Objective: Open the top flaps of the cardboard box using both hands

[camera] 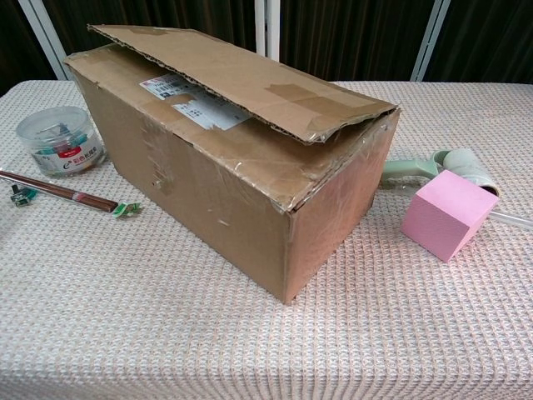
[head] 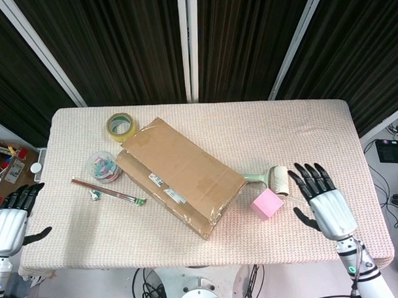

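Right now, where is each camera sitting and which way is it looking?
Head view: high above, looking straight down on the table; the left robot hand and right robot hand show, open.
Chest view: low at the table's near edge, looking across at the cardboard box; no robot body shows.
Both share the box, pink block, lint roller, clip jar and chopsticks.
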Tool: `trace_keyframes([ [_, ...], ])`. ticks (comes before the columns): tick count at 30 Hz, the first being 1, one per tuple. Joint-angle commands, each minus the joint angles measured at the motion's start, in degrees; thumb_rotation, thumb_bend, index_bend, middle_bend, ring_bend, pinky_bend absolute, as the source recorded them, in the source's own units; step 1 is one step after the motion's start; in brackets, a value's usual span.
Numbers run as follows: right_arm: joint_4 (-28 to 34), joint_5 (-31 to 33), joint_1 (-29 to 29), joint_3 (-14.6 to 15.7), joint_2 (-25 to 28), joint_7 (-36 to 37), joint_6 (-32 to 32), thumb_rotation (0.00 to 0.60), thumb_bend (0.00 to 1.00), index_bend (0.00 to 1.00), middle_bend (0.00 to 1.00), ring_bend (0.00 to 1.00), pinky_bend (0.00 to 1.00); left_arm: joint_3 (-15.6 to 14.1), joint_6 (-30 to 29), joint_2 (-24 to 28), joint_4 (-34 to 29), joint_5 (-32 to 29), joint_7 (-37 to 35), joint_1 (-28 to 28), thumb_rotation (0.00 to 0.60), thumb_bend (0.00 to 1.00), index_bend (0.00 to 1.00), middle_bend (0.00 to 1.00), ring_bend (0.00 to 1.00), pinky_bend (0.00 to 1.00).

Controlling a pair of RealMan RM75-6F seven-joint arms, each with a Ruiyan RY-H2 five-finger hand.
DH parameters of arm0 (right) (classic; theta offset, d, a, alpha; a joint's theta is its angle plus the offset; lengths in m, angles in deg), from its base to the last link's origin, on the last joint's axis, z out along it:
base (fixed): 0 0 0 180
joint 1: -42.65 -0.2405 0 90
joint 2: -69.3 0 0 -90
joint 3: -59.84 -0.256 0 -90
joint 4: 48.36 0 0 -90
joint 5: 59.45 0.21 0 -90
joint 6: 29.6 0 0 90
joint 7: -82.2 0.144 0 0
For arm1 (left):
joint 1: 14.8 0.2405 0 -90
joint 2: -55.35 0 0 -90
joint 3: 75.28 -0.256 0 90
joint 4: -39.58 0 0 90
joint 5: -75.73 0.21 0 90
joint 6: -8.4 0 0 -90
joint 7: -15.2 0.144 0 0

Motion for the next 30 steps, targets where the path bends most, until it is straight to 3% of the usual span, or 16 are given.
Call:
trace_keyframes([
  [1, 3.4, -0.9, -4.2, -1.3, -2.6, -5.9, -5.2, 0.600, 0.20, 0.00, 0.00, 0.00, 0.00, -0.1, 0.6, 0.6, -0.1, -0.4, -0.7, 0.0, 0.600, 0.00, 0.10, 0.15, 0.12, 0.20],
  [10, 4.7, 0.5, -10.0, -2.5, -11.5, -15.6, -11.9, 0.600, 0.20, 0.00, 0.00, 0.00, 0.00, -0.2, 0.0, 1.3, -0.9, -1.0, -0.4, 0.8, 0.600, 0.00, 0.10, 0.15, 0.12, 0.20],
  [20, 1.7, 2.5, -13.3, -3.1, -17.8, -16.4, -13.8, 0.600, 0.21, 0.00, 0.00, 0.00, 0.00, 0.0, -1.0, 1.8, -1.3, -1.0, 0.3, 1.3, 0.600, 0.00, 0.10, 0.15, 0.12, 0.20],
  [30, 0.2, 4.7, -16.8, -5.2, -20.4, -17.6, -15.4, 0.600, 0.23, 0.00, 0.00, 0.00, 0.00, 0.6, -1.3, 2.5, -1.3, -1.9, -0.3, 1.5, 0.600, 0.00, 0.10, 0.15, 0.12, 0.20],
])
